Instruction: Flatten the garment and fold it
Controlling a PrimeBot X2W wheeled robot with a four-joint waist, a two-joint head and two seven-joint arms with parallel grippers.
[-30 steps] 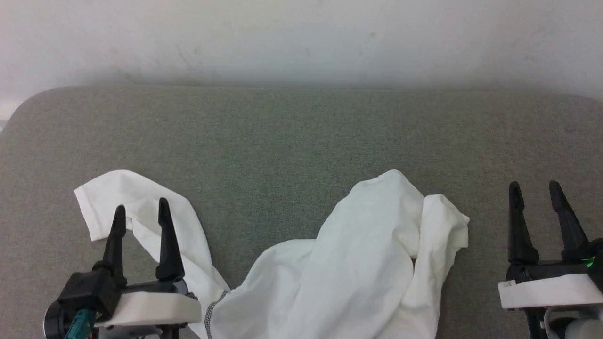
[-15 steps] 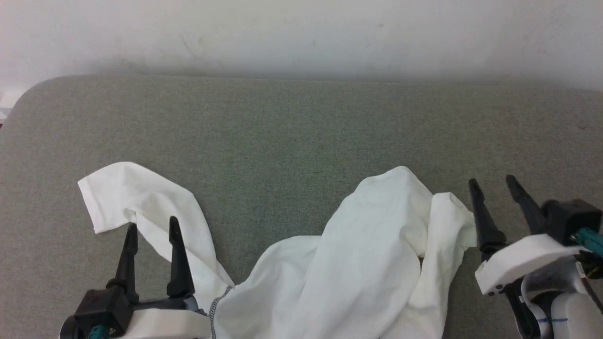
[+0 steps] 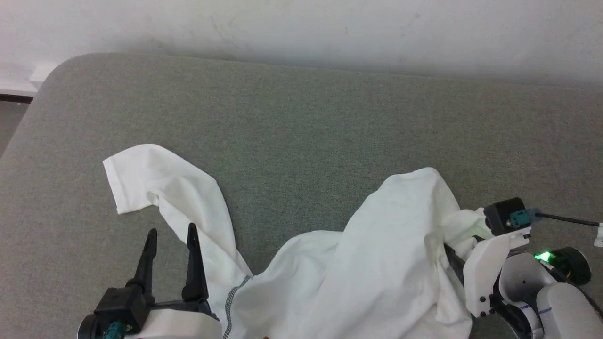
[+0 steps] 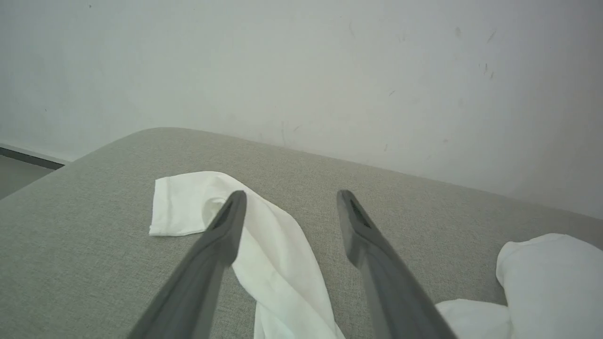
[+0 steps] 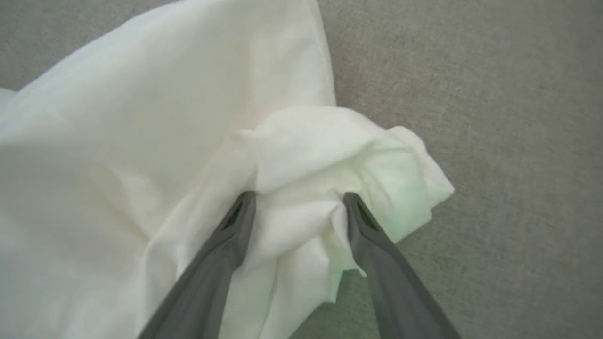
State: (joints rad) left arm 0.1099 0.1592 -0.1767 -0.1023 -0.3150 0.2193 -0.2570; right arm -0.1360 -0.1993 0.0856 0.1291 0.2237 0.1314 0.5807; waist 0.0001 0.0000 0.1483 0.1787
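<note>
**Progress.** Neither flattening nor folding is done. The garment point(image 3: 367, 263) lies crumpled on the grey padded table point(image 3: 306, 122), in the lower half of the head view.

- At 9 o'clock one long sleeve point(image 3: 141, 179) lies bent and twisted. It runs toward 6 o'clock, where a line of dark dashed stitching point(image 3: 231, 301) shows.
- The left gripper point(image 3: 171, 229), at 7 o'clock, has its fingers spread wide and holds nothing. It is poised above that sleeve; it does not touch the cloth.
- The main bulk is heaped from 6 to 4 o'clock, doubled over itself with deep folds.
- The right gripper point(image 5: 299, 197), at 4 o'clock, has its jaws spread and straddles a bunched lump at the garment's right edge, with cloth between the fingers but not pinched.

Judgement: this is the opening step, taking hold of the edges. Spreading, smoothing and every fold remain.

**Surface and room.** The table covering is a woven grey-green fabric with a rounded corner at 10 o'clock. Beyond its far edge, at 12 o'clock, stands a pale scuffed wall point(image 3: 301, 28). A dark strip of skirting point(image 3: 14, 98) shows at the far left.
</note>
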